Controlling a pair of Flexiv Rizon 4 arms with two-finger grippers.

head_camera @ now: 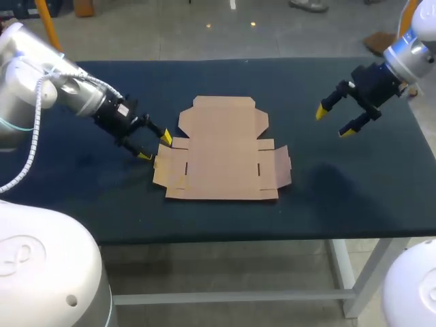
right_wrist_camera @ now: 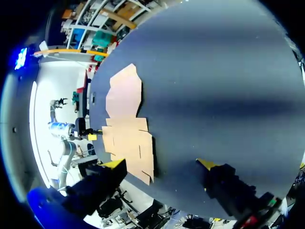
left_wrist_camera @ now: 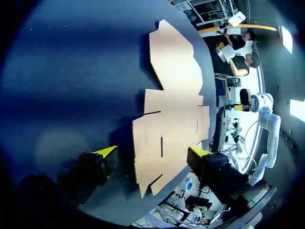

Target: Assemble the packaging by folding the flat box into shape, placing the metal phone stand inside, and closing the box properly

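The box [head_camera: 221, 153] lies flat: unfolded brown card with flaps and slots. Left gripper [head_camera: 155, 146] is spread at the box's left edge; right gripper [head_camera: 334, 121] is spread, well right of it.

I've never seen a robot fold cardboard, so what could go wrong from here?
The left pincer, open at the left flap of the flat cardboard box, might push the whole sheet across the table, since nothing pins it. The right pincer hangs apart from the box, too far to steady it.
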